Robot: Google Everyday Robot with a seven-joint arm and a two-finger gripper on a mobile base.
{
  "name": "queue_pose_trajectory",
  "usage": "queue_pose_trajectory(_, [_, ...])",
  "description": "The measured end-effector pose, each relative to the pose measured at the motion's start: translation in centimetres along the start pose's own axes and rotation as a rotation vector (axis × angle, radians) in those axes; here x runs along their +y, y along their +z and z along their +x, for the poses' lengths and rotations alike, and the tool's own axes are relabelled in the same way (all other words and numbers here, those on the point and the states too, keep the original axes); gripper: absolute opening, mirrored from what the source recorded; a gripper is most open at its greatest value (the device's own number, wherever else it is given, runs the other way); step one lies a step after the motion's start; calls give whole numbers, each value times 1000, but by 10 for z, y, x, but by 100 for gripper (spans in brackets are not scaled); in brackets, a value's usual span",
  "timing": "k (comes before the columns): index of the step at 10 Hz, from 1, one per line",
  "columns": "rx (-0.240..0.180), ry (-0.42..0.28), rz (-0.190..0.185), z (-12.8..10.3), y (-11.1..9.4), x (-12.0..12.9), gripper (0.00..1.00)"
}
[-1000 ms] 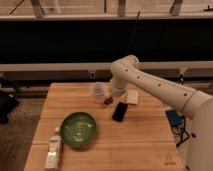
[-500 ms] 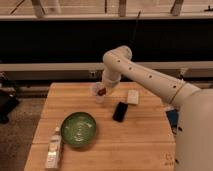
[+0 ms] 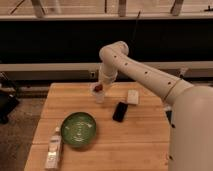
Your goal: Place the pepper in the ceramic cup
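Observation:
The ceramic cup (image 3: 99,95) is a small pale tumbler standing on the wooden table (image 3: 145,135) near its far edge. My gripper (image 3: 100,85) hangs right above the cup at the end of the white arm. A dark red bit of the pepper (image 3: 99,88) shows at the gripper's tip, just over the cup's mouth.
A black phone (image 3: 119,111) lies right of the cup. A small white block (image 3: 133,96) sits beyond the phone. A green bowl (image 3: 78,129) stands at front left, with a clear bottle (image 3: 53,148) lying near the front left corner.
The arm has swung left from over the phone to above the cup, carrying the pepper, and has risen a little.

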Motion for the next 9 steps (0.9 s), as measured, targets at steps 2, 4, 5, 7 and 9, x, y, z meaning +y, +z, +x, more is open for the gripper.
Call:
queue_pose_trajectory(2, [-22, 1, 0, -8, 0, -7, 0])
queue_pose_trajectory(4, [-48, 11, -3, -12, 0, -10, 0])
queue_pose_trajectory(5, [-59, 12, -6, -15, 1, -11, 0])
queue_pose_trajectory(7, [-91, 13, -14, -23, 3, -12, 0])
queue_pose_trajectory(9, [-113, 18, -22, -27, 5, -12, 0])
